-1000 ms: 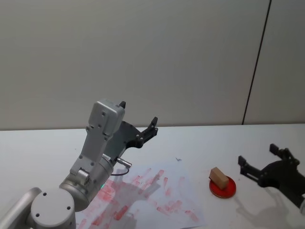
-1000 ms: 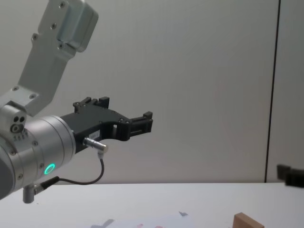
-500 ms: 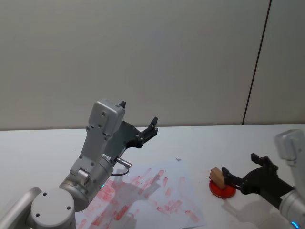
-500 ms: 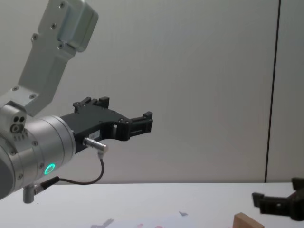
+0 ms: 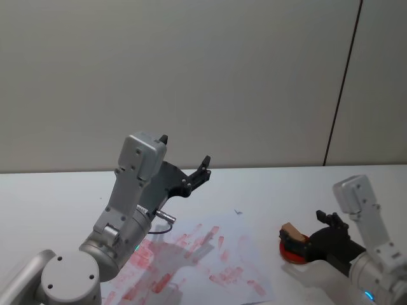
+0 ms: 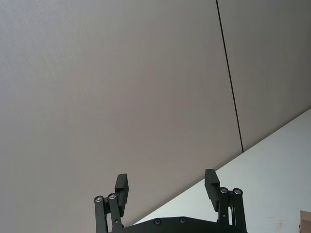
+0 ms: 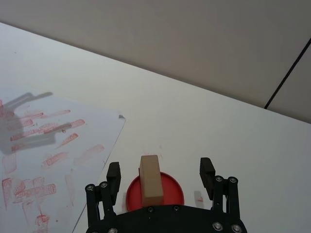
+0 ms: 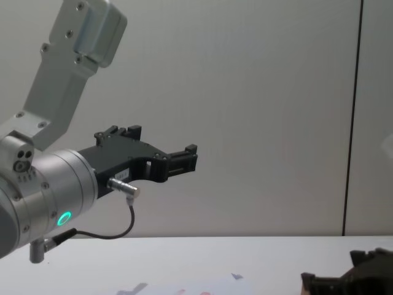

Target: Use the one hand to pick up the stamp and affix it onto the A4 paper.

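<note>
Straddling the stamp [image 7: 149, 180], the right gripper [image 7: 160, 171] sits low over the white table [image 5: 267, 190] on the robot's right side. Its jaws are spread wide: the fingers [image 7: 113, 172] stand one on each side of the block with a clear gap either side, nothing clamped. The stamp is a light-brown wooden block standing on a round red ink pad [image 7: 172, 190], which rests on the table near the right edge of the A4 paper [image 7: 53, 145] but apart from it. The paper lies flat mid-table, covered in red stamp marks. In the chest view the right gripper shows at the lower right corner. The left gripper [image 5: 184, 150] is raised in the air well above the table on the left, pointing forward and up, jaws wide apart and empty. A looped black cable [image 8: 116, 231] and a metal plug [image 8: 123, 186] hang at its wrist.
</note>
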{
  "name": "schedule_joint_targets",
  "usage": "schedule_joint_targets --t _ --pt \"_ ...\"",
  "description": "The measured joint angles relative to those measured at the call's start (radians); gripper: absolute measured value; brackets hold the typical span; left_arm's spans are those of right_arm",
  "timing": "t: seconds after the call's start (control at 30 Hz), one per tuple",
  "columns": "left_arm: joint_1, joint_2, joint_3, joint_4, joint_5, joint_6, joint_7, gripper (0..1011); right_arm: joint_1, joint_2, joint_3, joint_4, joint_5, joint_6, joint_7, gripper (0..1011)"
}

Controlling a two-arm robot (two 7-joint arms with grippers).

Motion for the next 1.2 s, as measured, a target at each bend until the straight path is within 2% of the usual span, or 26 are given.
schedule_joint_targets --t 0.63,0.87,1.2 --pt "0.0 0.0 0.0 0.0 0.0 0.0 0.0 1001 0.043 -0.043 -0.031 0.099 -0.063 0.002 0.013 998" --pt "0.0 0.0 0.0 0.0 0.0 0.0 0.0 1001 0.049 -0.049 -0.035 0.114 -0.074 0.0 0.014 855" --pt "0.0 0.0 0.0 0.0 0.0 0.0 0.0 1001 0.053 -0.053 -0.037 0.126 -0.081 -0.002 0.014 548"
